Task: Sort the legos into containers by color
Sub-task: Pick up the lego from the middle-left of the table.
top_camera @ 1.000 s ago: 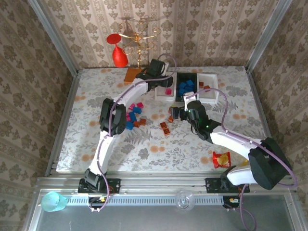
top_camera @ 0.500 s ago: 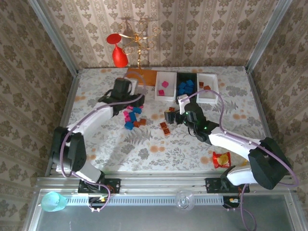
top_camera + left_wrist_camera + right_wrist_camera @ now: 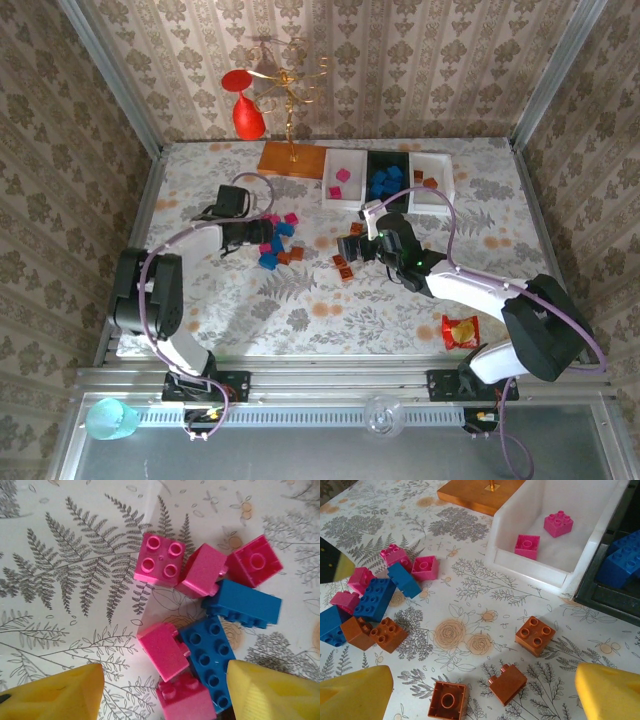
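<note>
Loose legos lie in two groups on the flowered table: a pink-and-blue pile (image 3: pixel 277 240) and a few orange-brown ones (image 3: pixel 342 265). My left gripper (image 3: pixel 262 232) is open at the pile's left edge. In the left wrist view its yellow fingertips (image 3: pixel 50 695) straddle two pink bricks (image 3: pixel 165 652) and a blue brick (image 3: pixel 210 662) without touching them. My right gripper (image 3: pixel 352 247) hangs open over three orange-brown bricks (image 3: pixel 507 682). At the back stand the containers: a white tray (image 3: pixel 350 193) with two pink bricks (image 3: pixel 559 523), a black tray (image 3: pixel 400 157) with blue ones, and a white tray (image 3: pixel 440 165) with orange-brown ones.
A gold stand on an orange base (image 3: pixel 292 158) carries a red ornament (image 3: pixel 247 115) at the back left of the trays. A red-yellow snack packet (image 3: pixel 460 330) lies near the right arm's base. Patterned walls close three sides.
The left arm has swung from the trays back down to the pink-and-blue pile. A second pink brick now lies in the left white tray. The right gripper has drifted slightly left.
</note>
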